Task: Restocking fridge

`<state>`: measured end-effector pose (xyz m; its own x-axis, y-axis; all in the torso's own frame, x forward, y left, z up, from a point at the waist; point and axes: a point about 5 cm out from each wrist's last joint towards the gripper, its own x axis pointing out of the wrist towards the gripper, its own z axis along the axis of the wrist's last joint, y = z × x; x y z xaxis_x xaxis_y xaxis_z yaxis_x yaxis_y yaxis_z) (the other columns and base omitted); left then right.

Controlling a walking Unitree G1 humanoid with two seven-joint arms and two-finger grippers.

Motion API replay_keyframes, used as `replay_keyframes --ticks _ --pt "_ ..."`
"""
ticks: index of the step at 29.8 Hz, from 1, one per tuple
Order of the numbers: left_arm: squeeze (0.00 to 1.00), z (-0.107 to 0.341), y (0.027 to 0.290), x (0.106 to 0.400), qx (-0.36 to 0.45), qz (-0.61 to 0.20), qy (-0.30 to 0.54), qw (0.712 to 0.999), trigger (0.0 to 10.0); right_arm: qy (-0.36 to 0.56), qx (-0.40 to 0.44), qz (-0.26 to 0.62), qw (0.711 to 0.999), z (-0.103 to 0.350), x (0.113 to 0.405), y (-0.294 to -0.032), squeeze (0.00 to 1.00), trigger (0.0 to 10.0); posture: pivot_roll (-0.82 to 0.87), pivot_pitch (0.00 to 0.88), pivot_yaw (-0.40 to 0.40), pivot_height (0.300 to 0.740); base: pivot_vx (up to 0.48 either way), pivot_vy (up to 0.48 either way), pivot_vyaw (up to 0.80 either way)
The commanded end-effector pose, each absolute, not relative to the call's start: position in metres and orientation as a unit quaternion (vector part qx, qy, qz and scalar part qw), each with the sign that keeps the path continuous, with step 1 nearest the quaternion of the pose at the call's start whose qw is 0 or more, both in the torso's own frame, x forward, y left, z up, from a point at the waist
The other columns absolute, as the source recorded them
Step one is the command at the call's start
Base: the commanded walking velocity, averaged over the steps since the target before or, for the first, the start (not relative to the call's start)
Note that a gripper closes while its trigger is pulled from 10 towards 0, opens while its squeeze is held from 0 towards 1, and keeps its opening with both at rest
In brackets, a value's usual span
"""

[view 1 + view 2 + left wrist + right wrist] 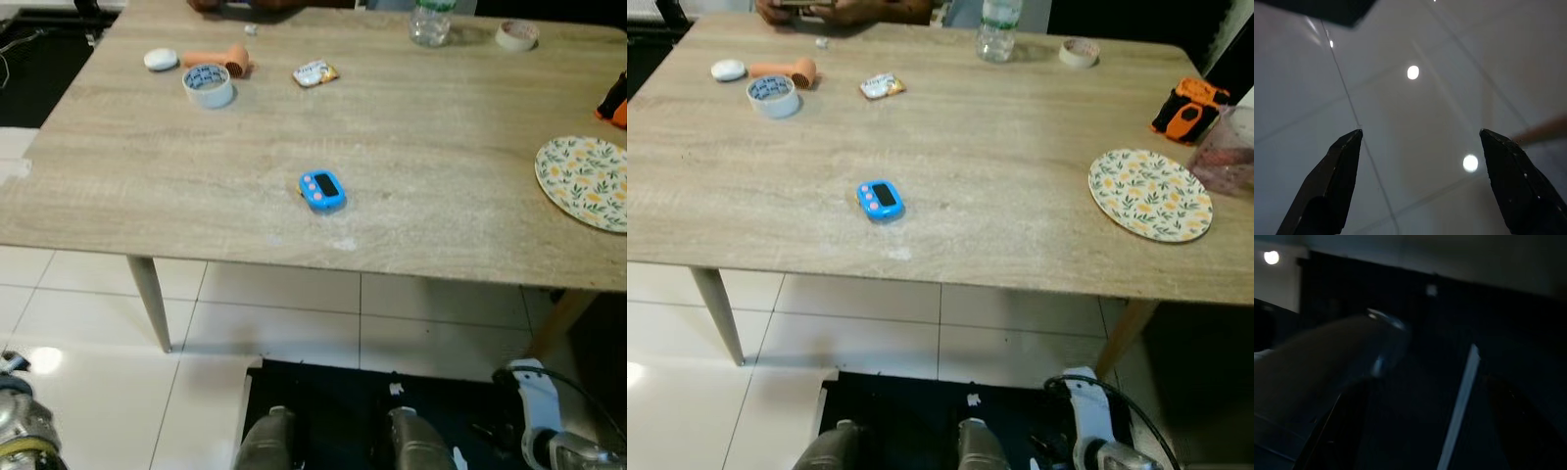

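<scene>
Left gripper (1420, 161) hangs low over the floor tiles, fingers spread wide and empty; the right arm is moving in the dark, its fingers too dim to judge. The likeliest fridge item — the water bottle (999, 29) — stands upright at the table's (1019, 196) far edge, ahead and up, a little to the right — probably the right arm's reach

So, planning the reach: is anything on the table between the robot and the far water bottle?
Nothing sits directly in line. The water bottle stands behind bare table; the blue timer lies to the left, the flowered plate to the right. The left gripper hangs open over the floor.
</scene>
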<state>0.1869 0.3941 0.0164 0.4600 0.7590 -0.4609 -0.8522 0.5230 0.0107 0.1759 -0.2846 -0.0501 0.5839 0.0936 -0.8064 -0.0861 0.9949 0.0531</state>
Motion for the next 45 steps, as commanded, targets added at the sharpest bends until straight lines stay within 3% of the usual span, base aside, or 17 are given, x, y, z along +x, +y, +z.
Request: replay_keyframes --ticks 1,8,10,11,13,16,24,38,45 --pt "0.00 -0.004 0.380 0.178 -0.117 0.455 0.258 0.844 10.0 0.477 0.005 0.015 0.879 -0.060 0.158 -0.289 0.00 10.0 -0.03 0.200 0.014 0.740 0.000 0.000 0.00" --pt "0.00 -0.028 0.354 0.170 -0.115 0.408 0.323 0.846 10.0 0.500 0.009 -0.043 0.865 -0.070 0.141 -0.292 0.00 10.0 -0.03 0.183 0.014 0.740 0.000 0.000 0.00" --pt "0.00 -0.050 0.330 0.158 -0.126 0.360 0.383 0.841 10.0 0.510 0.021 -0.059 0.858 -0.076 0.132 -0.287 0.00 10.0 -0.02 0.159 0.010 0.740 0.000 0.000 0.00" --pt "0.00 -0.050 0.330 0.158 -0.126 0.360 0.383 0.841 10.0 0.510 0.021 -0.059 0.858 -0.076 0.132 -0.287 0.00 10.0 -0.02 0.159 0.010 0.740 0.000 0.000 0.00" --pt "0.00 -0.071 0.304 0.141 -0.121 0.303 0.448 0.832 10.0 0.524 0.027 -0.069 0.849 -0.083 0.122 -0.279 0.00 10.0 -0.01 0.139 0.004 0.740 0.000 0.000 0.00" --pt "0.00 -0.082 0.287 0.128 -0.109 0.270 0.489 0.822 10.0 0.538 0.027 -0.073 0.839 -0.089 0.115 -0.273 0.00 10.0 -0.01 0.124 0.001 0.740 0.000 0.000 0.00" --pt "0.00 -0.101 0.259 0.097 -0.092 0.207 0.555 0.800 10.0 0.564 0.017 -0.087 0.821 -0.096 0.103 -0.267 0.00 10.0 0.00 0.086 -0.014 0.740 0.000 0.000 0.00" --pt "0.00 -0.103 0.246 0.103 -0.069 0.155 0.558 0.812 10.0 0.557 0.012 -0.092 0.825 -0.095 0.112 -0.262 0.00 10.0 0.00 0.073 -0.002 0.740 0.000 0.000 -0.63" --pt "0.00 -0.100 0.245 0.113 -0.064 0.135 0.546 0.824 10.0 0.558 0.024 -0.095 0.824 -0.098 0.109 -0.256 0.00 10.0 0.01 0.074 -0.003 0.740 0.000 -0.303 0.00"
